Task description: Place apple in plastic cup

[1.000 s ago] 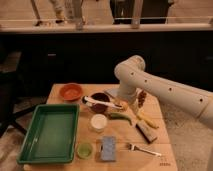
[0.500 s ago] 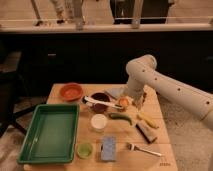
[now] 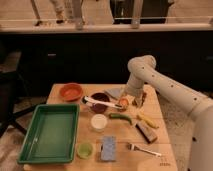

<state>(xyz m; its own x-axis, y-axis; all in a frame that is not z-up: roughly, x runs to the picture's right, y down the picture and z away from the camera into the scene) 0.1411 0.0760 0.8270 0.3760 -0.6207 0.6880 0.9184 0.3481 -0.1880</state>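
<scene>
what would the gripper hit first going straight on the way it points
The gripper points down just right of the apple, so probably the table first, though depth is unclear.

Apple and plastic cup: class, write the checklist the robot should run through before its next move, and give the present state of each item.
1. Apple free to pick: ok. It sits on the table beside the dark bowl.
2. Gripper open: ok.
3. Gripper around the apple: not ok. It hangs beside the apple, not over it.
4. Plastic cup upright: ok. It stands near the front edge, next to the blue sponge.
5. Plastic cup empty: cannot tell.
6. Straight path from apple to cup: not ok. The white cup stands in between, so the apple probably needs lifting over it.
</scene>
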